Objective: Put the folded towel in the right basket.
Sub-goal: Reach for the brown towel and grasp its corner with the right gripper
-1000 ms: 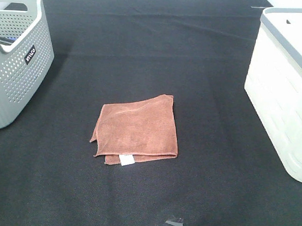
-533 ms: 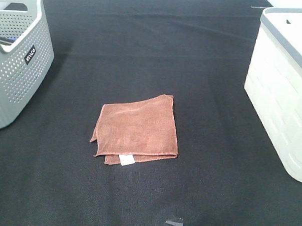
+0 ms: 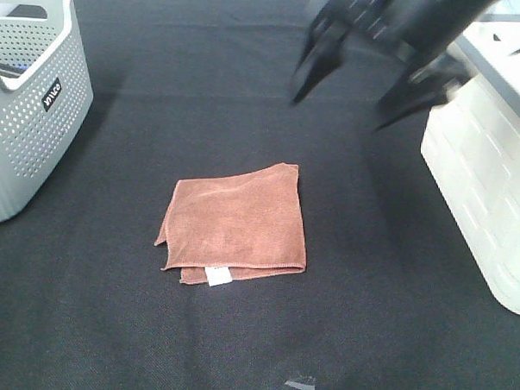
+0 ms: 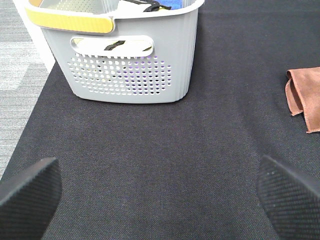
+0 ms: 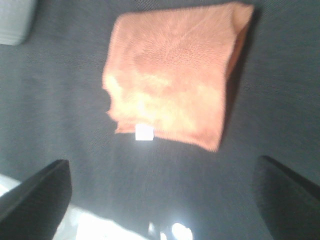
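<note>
The grey basket (image 3: 26, 107) is sitting at 10 o'clock from the towel (image 3: 234, 224), which is lying folded on the counter (image 3: 204, 80). The left hand (image 4: 160, 200) is gaping wide, empty. The right hand (image 3: 340, 108), blurred, is hovering at 1 o'clock, fingers apart, near the white basket (image 3: 485, 179) at 3 o'clock

The rust-brown folded terry towel (image 3: 234, 224) carries a small white tag (image 3: 217, 277). The woven fabric tabletop (image 3: 247, 99) is black with a fine grainy weave. The pale grey plastic basket (image 3: 30, 124) is patterned with rows of round holes and bears a black label (image 3: 52, 94) with white lettering and a yellow rim strip (image 4: 70, 20). The grey-rimmed white plastic basket (image 3: 480, 196) shows a brick-like relief.
</note>
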Controlling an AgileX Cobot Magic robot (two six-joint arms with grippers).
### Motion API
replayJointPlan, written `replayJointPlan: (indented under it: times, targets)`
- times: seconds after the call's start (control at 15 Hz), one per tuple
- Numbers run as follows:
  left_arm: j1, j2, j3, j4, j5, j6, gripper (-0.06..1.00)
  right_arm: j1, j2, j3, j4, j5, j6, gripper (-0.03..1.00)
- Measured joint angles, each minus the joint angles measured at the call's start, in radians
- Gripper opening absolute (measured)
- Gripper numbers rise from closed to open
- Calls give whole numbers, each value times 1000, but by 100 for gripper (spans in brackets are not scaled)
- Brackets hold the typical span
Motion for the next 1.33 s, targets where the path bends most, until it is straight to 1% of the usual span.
replayJointPlan:
  times: [0.13, 0.2, 0.4, 1.0, 1.13, 1.2, 1.33]
  targets:
    - [0, 0, 0, 0, 0, 0, 99, 15, 111, 0, 27, -47, 0, 94]
    - [0, 0, 0, 0, 0, 0, 99, 15, 111, 0, 27, -47, 0, 94]
    - [0, 0, 0, 0, 0, 0, 99, 17, 230, 0, 34, -92, -19, 94]
    - [0, 0, 0, 0, 0, 0, 99, 17, 391, 0, 93, -245, -62, 94]
    - [0, 0, 0, 0, 0, 0, 99, 17, 427, 0, 127, -265, -74, 94]
    - [0, 0, 0, 0, 0, 0, 99, 17, 427, 0, 127, -265, -74, 94]
    - [0, 0, 0, 0, 0, 0, 99, 17, 442, -5, 163, -271, -107, 94]
